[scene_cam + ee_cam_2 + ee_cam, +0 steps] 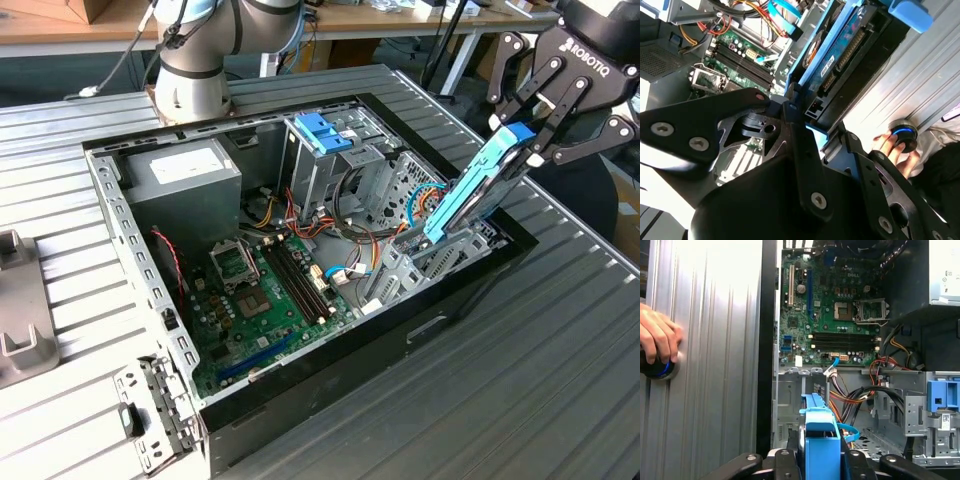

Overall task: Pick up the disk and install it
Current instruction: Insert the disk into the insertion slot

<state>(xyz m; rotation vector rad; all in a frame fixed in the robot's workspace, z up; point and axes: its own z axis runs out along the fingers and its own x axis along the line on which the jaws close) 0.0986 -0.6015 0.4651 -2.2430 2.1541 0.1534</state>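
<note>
The disk (pixel 470 195), a grey drive in a light blue carrier, stands tilted over the open computer case (pixel 110 210) at the exterior view's right. Its lower end is still above the metal drive bay (pixel 440 250) by the case's wall. My gripper (pixel 525 145) is shut on the disk's upper end, one black finger on each side. In the second wrist view the disk (pixel 840 45) runs away from my gripper (pixel 812 125) toward the case. In the first wrist view the blue carrier of the disk (pixel 819 440) sits between my fingers (pixel 785 460).
Inside the case lie a green motherboard (pixel 270 290), a power supply (pixel 185 175), loose cables and a metal cage with a blue latch (pixel 323 130). A person's hand (pixel 657 337) rests on a round knob (pixel 660 370) on the ribbed table. A loose bracket (pixel 150 410) lies beside the case.
</note>
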